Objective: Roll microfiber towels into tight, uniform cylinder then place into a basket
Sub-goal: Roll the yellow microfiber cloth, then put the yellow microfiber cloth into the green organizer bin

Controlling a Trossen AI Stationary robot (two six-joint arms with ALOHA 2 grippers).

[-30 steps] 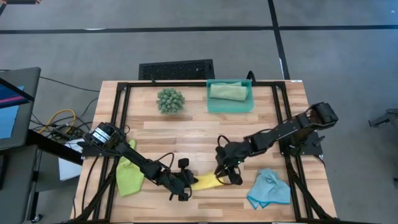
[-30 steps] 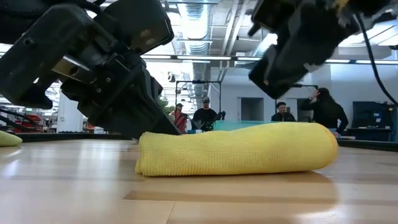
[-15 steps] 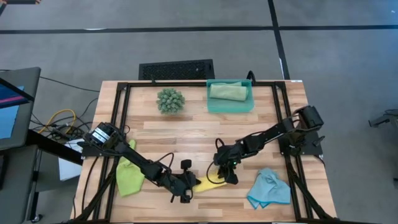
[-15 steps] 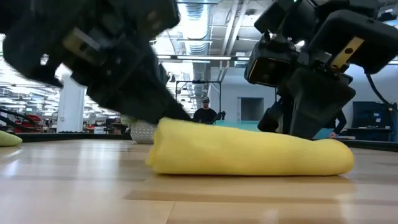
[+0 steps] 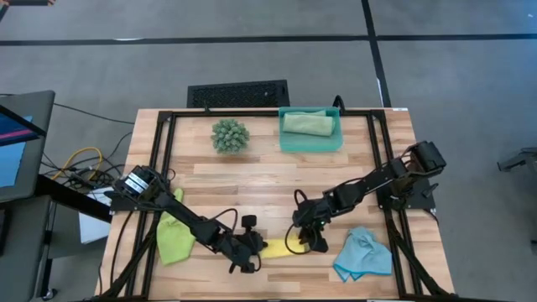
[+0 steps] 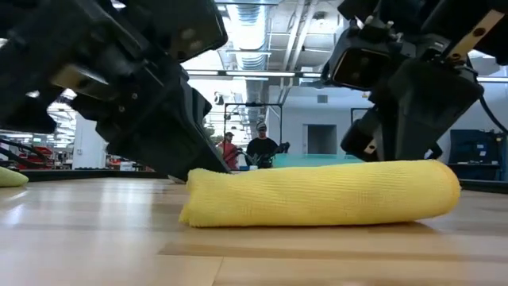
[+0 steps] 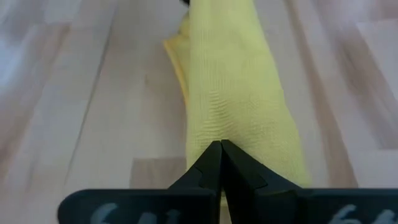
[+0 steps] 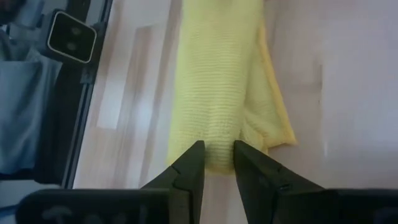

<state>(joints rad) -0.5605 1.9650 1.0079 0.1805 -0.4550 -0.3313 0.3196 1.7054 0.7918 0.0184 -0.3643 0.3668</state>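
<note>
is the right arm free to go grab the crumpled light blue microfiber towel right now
Probably not yet. The right gripper is down at one end of the rolled yellow microfiber towel, fingers partly open around it. The light blue towel lies uncovered on the wooden table beside that arm, so nothing blocks the way.

High view: yellow towel (image 5: 277, 247) mostly covered by both grippers, only a short strip visible between them; roll shape not readable there. Lime green towel (image 5: 173, 237) partly under the left arm. Sage green towel (image 5: 307, 123) in basket (image 5: 310, 143), rolled or folded can't tell. Monitor at the left edge cut off.

Low view: both arms cropped by the top edge; far side of the yellow towel roll hidden. Lime towel only a sliver at the left edge. People (image 6: 259, 147) in the background too small for detail.

Left wrist view: left gripper (image 7: 220, 155) covers the near end of the towel; contact unclear. Right wrist view: towel's far end cut off; right gripper (image 8: 218, 155) grip on it can't tell.
</note>
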